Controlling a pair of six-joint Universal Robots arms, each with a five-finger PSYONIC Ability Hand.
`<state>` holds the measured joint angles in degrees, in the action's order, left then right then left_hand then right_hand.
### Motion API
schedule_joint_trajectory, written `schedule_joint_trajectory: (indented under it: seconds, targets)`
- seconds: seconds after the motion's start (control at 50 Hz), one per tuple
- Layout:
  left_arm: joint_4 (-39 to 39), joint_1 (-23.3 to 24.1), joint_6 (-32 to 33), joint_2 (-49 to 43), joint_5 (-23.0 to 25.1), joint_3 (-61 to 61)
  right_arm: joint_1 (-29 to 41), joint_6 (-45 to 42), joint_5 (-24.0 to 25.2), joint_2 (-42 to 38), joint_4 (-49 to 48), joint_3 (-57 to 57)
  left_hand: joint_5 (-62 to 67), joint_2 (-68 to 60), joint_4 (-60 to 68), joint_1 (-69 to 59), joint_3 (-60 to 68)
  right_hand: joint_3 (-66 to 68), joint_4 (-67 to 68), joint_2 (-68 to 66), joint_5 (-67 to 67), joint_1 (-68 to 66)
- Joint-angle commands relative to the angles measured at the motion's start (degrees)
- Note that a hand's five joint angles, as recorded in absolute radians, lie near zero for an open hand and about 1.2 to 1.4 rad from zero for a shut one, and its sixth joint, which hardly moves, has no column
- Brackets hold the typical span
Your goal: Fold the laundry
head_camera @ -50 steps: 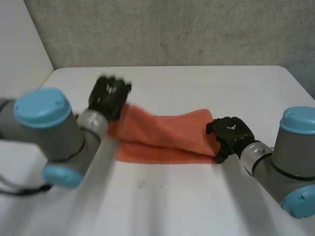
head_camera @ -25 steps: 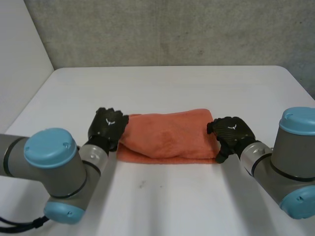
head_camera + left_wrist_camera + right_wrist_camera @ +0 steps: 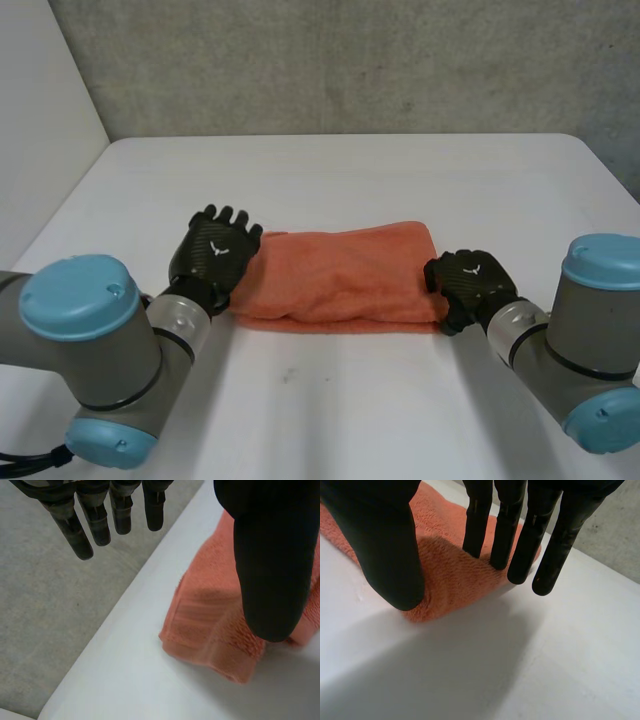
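Observation:
An orange towel lies folded into a long flat strip on the white table. My left hand rests at the towel's left end, open, fingers straight and holding nothing. In the left wrist view its thumb hangs over the towel's folded corner and the fingers point past the table edge. My right hand sits at the towel's right end. In the right wrist view its straight fingers reach over the towel's end, thumb beside it; the cloth lies flat, not lifted.
The far table edge meets a grey wall. Bare white tabletop runs all round the towel. In the left wrist view the table's edge meets the grey wall just beyond my left hand's fingers.
My left hand came down toward me, laid the raised left part of the towel flat and let go, its fingers opening. My right hand slid slightly nearer and its fingers closed a little.

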<state>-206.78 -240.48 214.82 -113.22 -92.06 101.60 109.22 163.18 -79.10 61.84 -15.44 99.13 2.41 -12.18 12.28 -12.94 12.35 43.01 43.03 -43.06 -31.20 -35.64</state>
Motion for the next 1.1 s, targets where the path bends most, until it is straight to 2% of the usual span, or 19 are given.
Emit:
schedule_joint_trajectory:
  seconds: [0.02,0.06,0.08,0.1,0.34,0.42,0.52,0.64,0.66,0.68,0.72,0.78,0.82,0.92,1.02,1.04,1.06,1.08,1.1]
  targets:
    - [0.5,-1.5,-8.4,3.3,0.2,-0.3,0.2,0.7,0.0,-1.1,0.0,-0.3,1.2,-1.4,1.3,-0.6,1.2,5.6,5.6,-5.5,-7.4,-13.0]
    - [0.6,-2.5,-10.1,3.5,0.4,-0.2,0.2,1.1,0.0,-1.1,0.0,-0.3,1.7,-1.9,1.8,-1.1,1.7,6.8,6.8,-6.7,-8.6,-14.1]
    - [0.8,-3.5,-11.4,3.6,0.4,-0.1,0.1,1.9,0.1,-1.0,0.0,-0.2,1.7,-1.9,1.8,-1.1,1.7,16.8,16.7,-16.7,-18.6,-24.1]
    - [1.0,-4.0,-12.5,3.6,0.5,-0.1,-0.1,3.0,0.0,-1.0,0.0,-0.2,1.7,-1.9,1.8,-1.1,1.7,35.3,35.3,-35.3,-37.2,-42.7]
    - [2.3,-5.4,-13.7,3.6,0.6,-0.1,-3.7,4.2,-1.4,2.4,0.8,1.8,1.0,-1.2,1.1,-0.5,1.1,37.0,37.0,-36.9,-38.8,-44.4]
    - [2.6,-5.5,-13.8,4.1,0.6,0.0,-7.8,-0.6,-1.3,3.7,1.8,1.7,1.0,-1.2,1.1,-0.5,1.1,37.0,37.0,-36.9,-38.8,-44.4]
    - [3.1,-5.8,-13.9,4.7,0.6,0.1,-8.1,-6.8,-1.8,4.2,2.4,-2.6,0.5,-0.7,0.6,0.0,0.6,37.0,37.0,-36.9,-38.8,-44.4]
    - [3.1,-5.9,-14.0,6.1,0.5,0.1,4.6,-6.5,-2.1,3.5,5.3,-15.7,0.5,-0.7,0.6,0.0,0.6,37.0,37.0,-36.9,-38.8,-44.4]
    - [3.1,-5.9,-14.1,6.3,0.5,0.1,8.1,-5.8,-1.9,1.2,6.3,-19.0,0.5,-0.7,0.6,0.0,0.6,37.0,37.0,-36.9,-38.8,-44.4]
    - [3.1,-5.9,-14.1,6.3,0.5,0.1,8.1,-5.8,-1.9,1.2,6.3,-19.1,0.5,-0.7,0.6,0.0,0.6,37.0,37.0,-36.9,-38.8,-44.4]
    - [3.1,-6.0,-14.3,7.0,0.5,0.2,15.2,-6.0,-1.0,-4.3,7.4,-24.7,0.3,-0.6,0.5,0.2,0.4,37.0,37.0,-36.9,-38.8,-44.4]
    - [3.1,-6.1,-14.7,7.1,0.5,0.2,18.7,-6.4,-0.9,-6.3,7.8,-27.1,0.2,-0.4,0.3,0.4,0.2,37.0,37.0,-36.9,-38.8,-44.4]
    - [3.1,-6.4,-15.7,7.5,0.5,0.2,24.0,-7.4,-0.1,-10.8,7.9,-29.5,0.2,-0.4,0.3,0.4,0.2,37.0,37.0,-36.9,-38.8,-44.4]
    - [3.1,-6.4,-18.2,7.5,0.6,-0.1,27.4,-9.4,1.9,-16.2,9.2,-29.7,-0.5,0.3,-0.4,1.0,-0.5,37.0,37.0,-36.9,-38.8,-44.4]
    - [3.1,-6.4,-19.8,7.5,0.7,-0.9,27.0,-9.4,1.8,-15.0,11.0,-29.2,-0.3,0.1,-0.2,0.9,-0.3,37.0,37.0,-36.9,-38.8,-44.4]
    - [3.1,-6.4,-19.9,7.4,0.8,-1.3,26.8,-8.5,1.8,-13.1,11.0,-29.0,0.0,-0.2,0.1,0.5,0.0,10.6,10.5,-10.5,-12.4,-17.9]
    - [3.1,-6.4,-19.9,7.4,0.8,-1.3,26.8,-8.5,1.8,-13.1,11.0,-29.0,0.0,-0.2,0.1,0.5,0.1,10.3,10.3,-10.3,-12.1,-17.7]
    - [3.1,-6.0,-19.9,7.4,0.8,-2.2,26.0,-7.2,1.6,-10.6,10.6,-28.4,0.0,-0.2,0.1,0.5,0.1,-23.3,-23.4,23.4,21.5,16.0]
    - [3.1,-5.6,-20.0,7.2,0.8,-3.2,24.1,-5.3,1.5,-8.3,10.3,-27.7,-0.2,-0.1,0.0,0.7,-0.1,-33.0,-33.0,33.1,31.2,25.6]
